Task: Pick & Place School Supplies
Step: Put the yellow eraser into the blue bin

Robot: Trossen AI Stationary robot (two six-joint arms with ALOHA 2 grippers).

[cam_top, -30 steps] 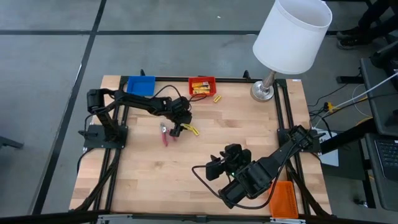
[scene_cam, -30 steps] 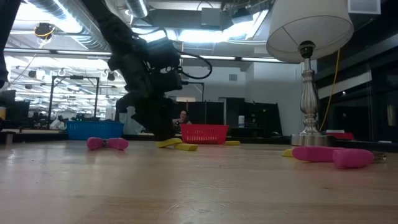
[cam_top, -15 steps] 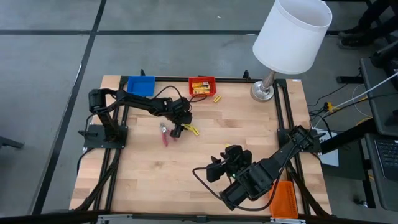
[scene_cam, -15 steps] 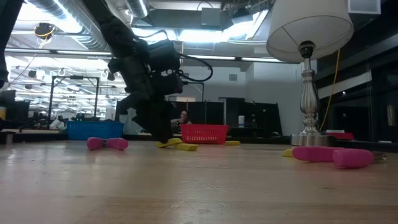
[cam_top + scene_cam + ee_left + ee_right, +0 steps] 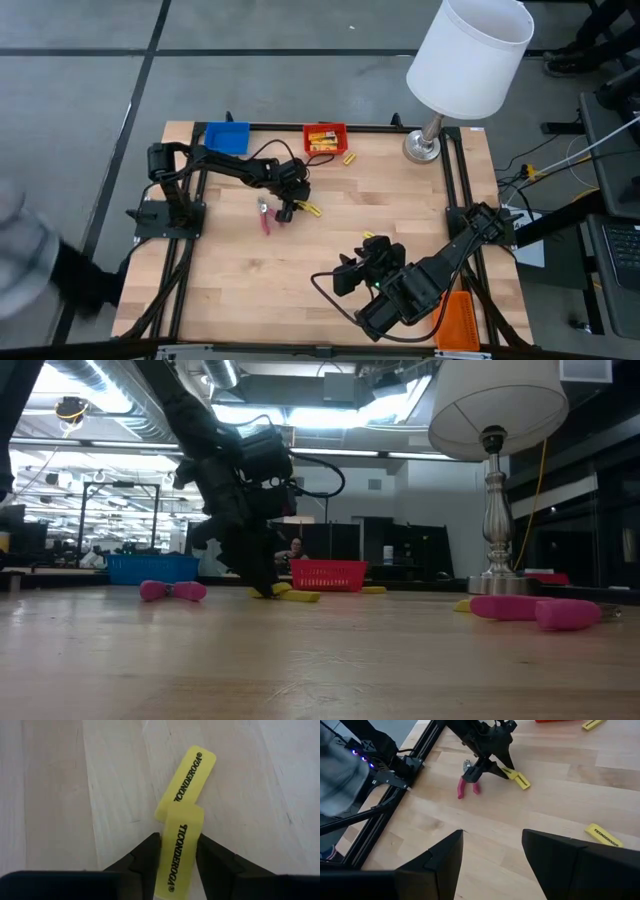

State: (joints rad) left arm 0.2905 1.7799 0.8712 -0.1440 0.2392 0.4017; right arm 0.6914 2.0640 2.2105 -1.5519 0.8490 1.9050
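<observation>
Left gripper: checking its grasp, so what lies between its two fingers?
In the left wrist view, a yellow packet lies between the left gripper fingers.

Two dark fingers (image 5: 440, 865) of the right gripper (image 5: 492, 857) are seen set apart over bare wood of the table (image 5: 530, 810). Farther off, the left gripper (image 5: 492, 769) is lowered to the table at a pair of yellow packets (image 5: 517, 777) lying end to end. A pink-handled tool (image 5: 466, 785) is laid just beside it. Another yellow packet (image 5: 603, 835) is seen lying alone, well apart. A black frame (image 5: 385, 795) is seen along the table's edge.
</observation>
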